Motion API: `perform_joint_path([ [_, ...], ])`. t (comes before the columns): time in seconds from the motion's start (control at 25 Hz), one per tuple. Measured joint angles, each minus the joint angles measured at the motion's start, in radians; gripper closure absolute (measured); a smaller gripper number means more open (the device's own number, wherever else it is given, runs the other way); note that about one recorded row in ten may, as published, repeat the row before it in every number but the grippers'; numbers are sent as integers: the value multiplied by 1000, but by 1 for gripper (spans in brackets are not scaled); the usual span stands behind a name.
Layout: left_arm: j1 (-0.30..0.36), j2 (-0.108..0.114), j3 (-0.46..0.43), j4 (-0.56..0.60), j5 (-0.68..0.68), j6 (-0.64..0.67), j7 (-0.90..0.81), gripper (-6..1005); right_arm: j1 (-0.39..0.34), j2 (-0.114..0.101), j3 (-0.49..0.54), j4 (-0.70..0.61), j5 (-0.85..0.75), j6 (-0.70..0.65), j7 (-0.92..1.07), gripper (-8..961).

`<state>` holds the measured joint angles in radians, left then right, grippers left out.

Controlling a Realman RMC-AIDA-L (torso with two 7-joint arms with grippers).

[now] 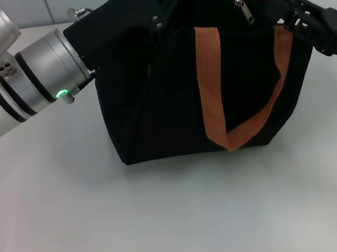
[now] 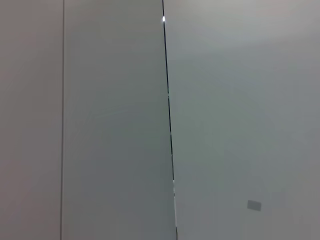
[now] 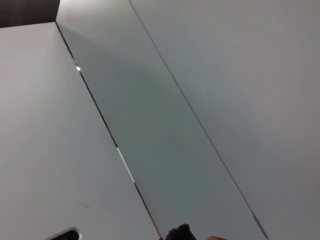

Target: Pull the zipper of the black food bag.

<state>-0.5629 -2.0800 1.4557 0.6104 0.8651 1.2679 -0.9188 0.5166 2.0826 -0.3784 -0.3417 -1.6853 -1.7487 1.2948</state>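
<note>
1. The black food bag point(image 1: 213, 90) stands upright on the white table point(image 1: 168, 224), near the centre, with one orange-brown strap handle point(image 1: 214, 96) looping down its near face.
2. The zipper point(image 1: 241, 9), a small silver slider with a dangling tab, sits on the bag's top edge toward the right end.
3. The left gripper point(image 1: 161, 13) reaches across from the left and presses into the bag's top edge near the middle, apparently to brace the fabric against a pull. Black on black hides its jaws, so their state cannot be told.
4. The right gripper point(image 1: 280, 8) arrives from the right at the top right corner, beside the strap's end and near the zipper. Its jaws are partly open and still opening there, though whether they hold anything is unclear.
5. Only the head view shows the bag and both arms. The left wrist view shows only wall panels. The right wrist view shows wall panels too, with a dark scrap at one edge.
</note>
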Motion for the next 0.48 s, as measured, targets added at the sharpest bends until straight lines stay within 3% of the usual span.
perform_joint_path([
  [0.16,0,0,0,0,0,0,0,867,10,0,-10,3,-1,12,11,413],
  [0.48,-1,0,0,0,0,0,0,865,22,0,-12,4,-5,80,46,410],
])
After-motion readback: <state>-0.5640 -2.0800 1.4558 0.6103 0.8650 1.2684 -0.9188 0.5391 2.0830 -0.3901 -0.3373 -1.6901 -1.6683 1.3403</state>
